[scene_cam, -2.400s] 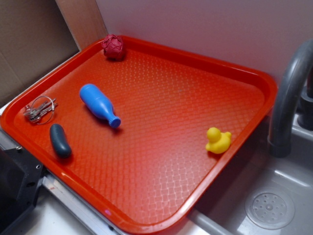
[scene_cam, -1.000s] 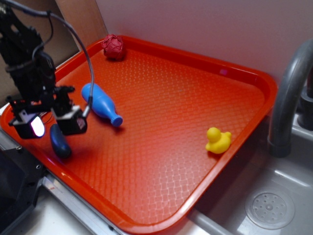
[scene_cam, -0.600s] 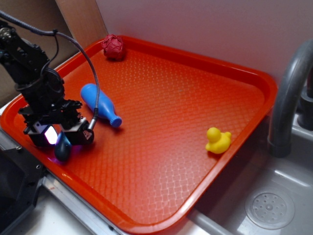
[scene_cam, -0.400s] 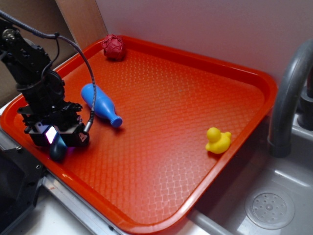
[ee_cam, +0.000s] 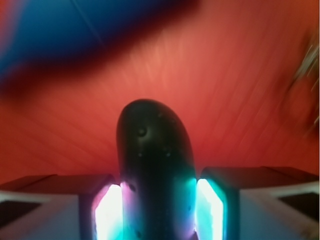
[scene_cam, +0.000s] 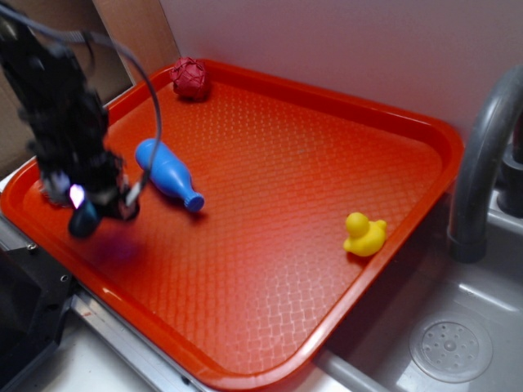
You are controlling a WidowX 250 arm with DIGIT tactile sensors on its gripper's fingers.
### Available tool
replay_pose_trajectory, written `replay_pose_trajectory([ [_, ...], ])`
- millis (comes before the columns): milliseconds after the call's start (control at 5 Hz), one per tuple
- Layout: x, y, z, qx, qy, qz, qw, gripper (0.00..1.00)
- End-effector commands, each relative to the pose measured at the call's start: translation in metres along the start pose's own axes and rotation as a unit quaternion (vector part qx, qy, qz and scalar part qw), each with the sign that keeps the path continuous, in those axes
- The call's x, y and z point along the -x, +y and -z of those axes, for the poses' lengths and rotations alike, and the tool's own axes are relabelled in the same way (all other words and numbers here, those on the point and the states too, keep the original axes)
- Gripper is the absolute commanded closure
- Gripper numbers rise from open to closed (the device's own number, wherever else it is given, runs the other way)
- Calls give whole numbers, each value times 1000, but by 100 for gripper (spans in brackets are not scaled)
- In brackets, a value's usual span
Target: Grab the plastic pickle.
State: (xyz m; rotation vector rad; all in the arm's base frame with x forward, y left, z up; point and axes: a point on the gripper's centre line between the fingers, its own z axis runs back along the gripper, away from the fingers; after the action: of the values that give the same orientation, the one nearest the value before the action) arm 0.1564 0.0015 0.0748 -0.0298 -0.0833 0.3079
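Plastic pickle [ee_cam: 152, 170], a small, bumpy, dark blue-green capsule with rounded ends, sits between the jaws of the black gripper [scene_cam: 91, 211], which pinch it on both long sides. In the wrist view each lit inner face presses against its flank, and its rounded nose pokes forward past the tips. In the exterior view the dark end [scene_cam: 82, 222] hangs just below the jaws, apparently clear of the red textured plastic tray [scene_cam: 278, 204], with a dim shadow on the tray beneath it.

It looks light and stiff, a hollow moulded toy by my reading, so weight should be no trouble. The glossy skin and the curved sides are the concern: pressure on a rounded body can squirt it forward or let it swivel. The hold seems to be across the middle to rear part of the body, which is the sensible place; a grip nearer the tapering nose would likely slip.

Beyond the jaws lies the bright blue bowling-pin-shaped bottle [scene_cam: 167, 175], near but apart from the pickle.
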Motion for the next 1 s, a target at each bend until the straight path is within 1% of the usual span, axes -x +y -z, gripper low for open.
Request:
replay_pose_trajectory([
  [0,-61,-42,-94,-34,-59,159,985,100],
  [200,-69,-54,-113,-50,-50,184,980,100],
  [400,-68,-60,-117,24,-9,195,980,100],
  [600,-63,-62,-110,-2,-3,196,981,100],
  [800,-60,-59,-98,-2,12,183,983,100],
])
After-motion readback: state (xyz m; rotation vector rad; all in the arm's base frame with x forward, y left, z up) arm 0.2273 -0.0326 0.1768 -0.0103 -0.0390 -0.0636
